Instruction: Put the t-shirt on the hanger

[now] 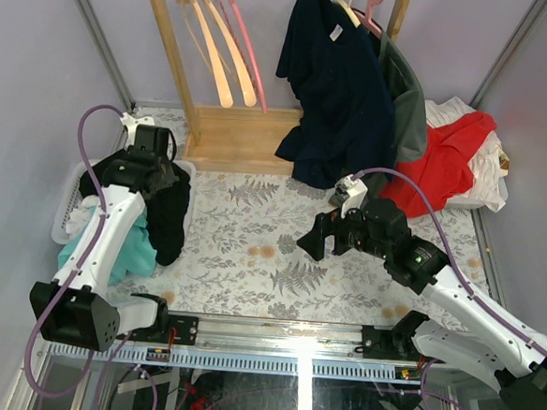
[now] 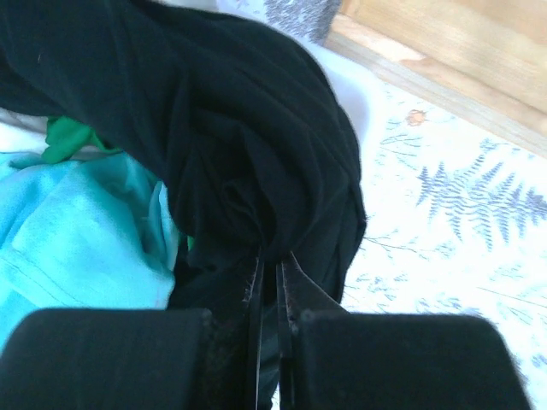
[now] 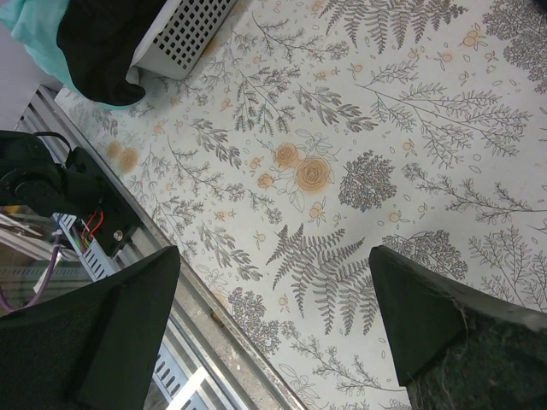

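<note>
left pincer [image 2: 272,263]: yours is pressed together, pinching a fold of the black t-shirt [image 2: 256,154]
t-shirt: bunched in the basket [image 3: 184,34] at the tabletop's [image 3: 342,128] left, spilling over the rim, right at that pincer's tips
right pincer [image 3: 273,260]: spread wide over the tabletop, well apart from the t-shirt

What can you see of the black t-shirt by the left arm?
The black t-shirt looks like soft knit fabric, crumpled in a heap and spilling over the rim of the white basket down to the floral table. No print shows. It lies against a teal garment. The left end effector is shut on a fold of it.
</note>
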Controlling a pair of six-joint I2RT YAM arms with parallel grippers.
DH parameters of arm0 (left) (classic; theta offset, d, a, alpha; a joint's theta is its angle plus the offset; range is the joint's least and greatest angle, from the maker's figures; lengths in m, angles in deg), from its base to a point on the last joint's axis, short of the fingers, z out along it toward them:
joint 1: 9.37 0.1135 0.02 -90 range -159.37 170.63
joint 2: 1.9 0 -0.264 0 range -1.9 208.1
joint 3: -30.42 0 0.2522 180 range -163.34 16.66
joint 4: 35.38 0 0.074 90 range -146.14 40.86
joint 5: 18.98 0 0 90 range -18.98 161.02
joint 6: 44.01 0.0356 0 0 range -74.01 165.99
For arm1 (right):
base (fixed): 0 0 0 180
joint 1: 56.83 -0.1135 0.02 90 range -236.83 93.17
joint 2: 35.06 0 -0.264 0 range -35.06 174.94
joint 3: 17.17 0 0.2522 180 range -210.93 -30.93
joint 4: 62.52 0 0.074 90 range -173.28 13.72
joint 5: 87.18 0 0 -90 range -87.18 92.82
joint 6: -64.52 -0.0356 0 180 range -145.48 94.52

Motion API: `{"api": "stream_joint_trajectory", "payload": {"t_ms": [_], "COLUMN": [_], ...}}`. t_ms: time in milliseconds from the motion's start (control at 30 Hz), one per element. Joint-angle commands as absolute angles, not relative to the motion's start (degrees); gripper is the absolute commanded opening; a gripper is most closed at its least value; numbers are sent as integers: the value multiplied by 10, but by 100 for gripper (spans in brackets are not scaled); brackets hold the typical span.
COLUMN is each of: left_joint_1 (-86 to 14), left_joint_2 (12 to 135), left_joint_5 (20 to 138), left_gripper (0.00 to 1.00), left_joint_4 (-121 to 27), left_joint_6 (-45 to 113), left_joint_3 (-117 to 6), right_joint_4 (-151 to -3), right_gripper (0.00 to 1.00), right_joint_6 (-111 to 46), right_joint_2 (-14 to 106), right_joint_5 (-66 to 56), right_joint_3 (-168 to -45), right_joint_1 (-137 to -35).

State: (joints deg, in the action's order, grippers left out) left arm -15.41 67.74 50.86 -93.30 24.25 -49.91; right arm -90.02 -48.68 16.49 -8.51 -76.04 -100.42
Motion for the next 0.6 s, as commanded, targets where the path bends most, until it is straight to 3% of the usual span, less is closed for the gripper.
{"api": "stream_joint_trajectory", "payload": {"t_ms": [0, 333, 567], "left_joint_1": [-169, -216, -217], "left_joint_2": [636, 621, 627], "left_joint_5": [579, 745, 745], "left_gripper": [0, 0, 0], "left_joint_4": [-949, -994, -990], "left_joint_6": [224, 175, 191], "left_joint_3": [-607, -807, -799], "right_joint_4": [-895, -893, -841], "right_gripper": [99, 99, 99], "right_joint_6": [-494, -512, -543], "right_joint_2": [158, 165, 196], "right_joint_5": [-79, -97, -142], "right_joint_3": [-773, -807, -824], "right_joint_1": [-1009, -1009, -1008]}}
